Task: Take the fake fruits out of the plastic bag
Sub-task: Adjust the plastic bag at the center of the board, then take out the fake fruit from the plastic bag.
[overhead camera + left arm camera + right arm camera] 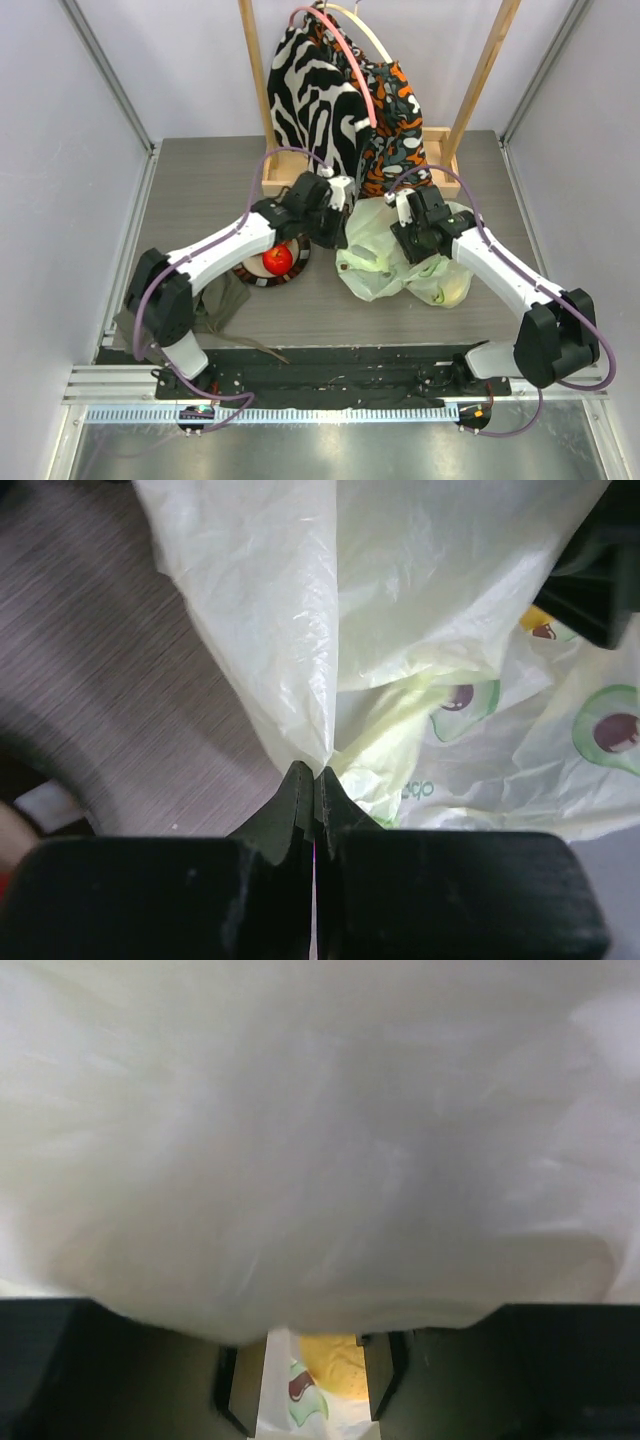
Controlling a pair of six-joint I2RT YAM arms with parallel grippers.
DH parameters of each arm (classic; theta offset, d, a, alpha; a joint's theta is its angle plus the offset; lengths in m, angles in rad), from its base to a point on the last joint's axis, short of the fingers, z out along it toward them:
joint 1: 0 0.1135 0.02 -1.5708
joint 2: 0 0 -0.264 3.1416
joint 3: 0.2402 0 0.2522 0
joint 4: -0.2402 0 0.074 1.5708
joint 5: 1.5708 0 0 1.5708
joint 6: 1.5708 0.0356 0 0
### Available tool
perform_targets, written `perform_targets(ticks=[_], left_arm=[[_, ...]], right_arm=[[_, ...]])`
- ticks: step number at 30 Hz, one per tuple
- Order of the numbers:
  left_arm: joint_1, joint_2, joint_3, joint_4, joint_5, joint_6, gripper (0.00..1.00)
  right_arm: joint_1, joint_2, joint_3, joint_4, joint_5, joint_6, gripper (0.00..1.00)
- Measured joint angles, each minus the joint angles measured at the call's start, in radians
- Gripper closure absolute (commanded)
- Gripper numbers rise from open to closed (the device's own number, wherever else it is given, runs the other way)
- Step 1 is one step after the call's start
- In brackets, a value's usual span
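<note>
The pale-green plastic bag (375, 262) with avocado prints lies crumpled at mid-table. My left gripper (336, 226) is shut on a pinched fold of its film (300, 680), lifting the bag's left edge; the jaws meet at the fold (315, 772). My right gripper (418, 240) is pushed in at the bag's top right. In the right wrist view bag film (320, 1140) covers most of the frame, and the fingers (383, 1372) stand apart with a yellow fruit (335, 1358) between them, untouched. A red apple (278, 258) sits on the plate (300, 268).
A wooden rack (440, 160) with black-white and orange patterned garments (335, 95) stands right behind the bag. An olive-grey cloth (218, 303) lies front left beside the plate. A yellow-green bulge (447, 290) shows through the bag's right end.
</note>
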Motion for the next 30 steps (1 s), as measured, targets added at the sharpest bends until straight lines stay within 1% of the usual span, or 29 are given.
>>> perform_targets(ticks=[3,5,7,9,11,16,20,21,24,25,28,30], left_arm=[[0.034,-0.086,-0.030,-0.023,0.000,0.001,1.00],[0.061,-0.173,-0.060,-0.044,0.000,0.004,1.00],[0.081,-0.253,-0.087,-0.054,0.006,0.009,1.00],[0.086,-0.294,-0.098,-0.054,0.018,0.010,1.00],[0.084,-0.291,-0.101,-0.049,0.034,0.018,1.00],[0.080,-0.214,-0.109,-0.048,0.052,0.033,1.00],[0.080,-0.201,-0.130,-0.047,0.052,0.041,1.00],[0.080,-0.201,-0.132,-0.045,0.051,0.044,1.00],[0.080,-0.201,-0.135,-0.031,0.047,0.051,0.89],[0.080,-0.201,-0.135,-0.024,0.045,0.053,0.84],[0.080,-0.200,-0.135,-0.006,0.039,0.052,0.76],[0.080,-0.199,-0.135,0.006,0.037,0.051,0.75]], right_arm=[[-0.002,-0.008,-0.045,-0.012,-0.002,0.001,0.57],[-0.002,-0.026,-0.071,-0.027,-0.002,0.002,0.57],[-0.002,-0.038,-0.080,-0.034,-0.003,0.001,0.57],[-0.002,-0.036,-0.077,-0.026,-0.008,0.001,0.57],[-0.002,-0.014,-0.055,-0.026,-0.018,0.000,0.57],[-0.002,0.092,0.055,0.023,-0.058,-0.011,0.55],[0.001,0.157,0.111,0.087,-0.081,-0.008,0.48],[0.003,0.174,0.119,0.105,-0.087,-0.006,0.45],[0.010,0.220,0.135,0.141,-0.097,0.006,0.37],[0.012,0.237,0.142,0.148,-0.098,0.010,0.36],[0.014,0.280,0.154,0.177,-0.097,0.032,0.34],[0.017,0.304,0.161,0.202,-0.094,0.043,0.33]])
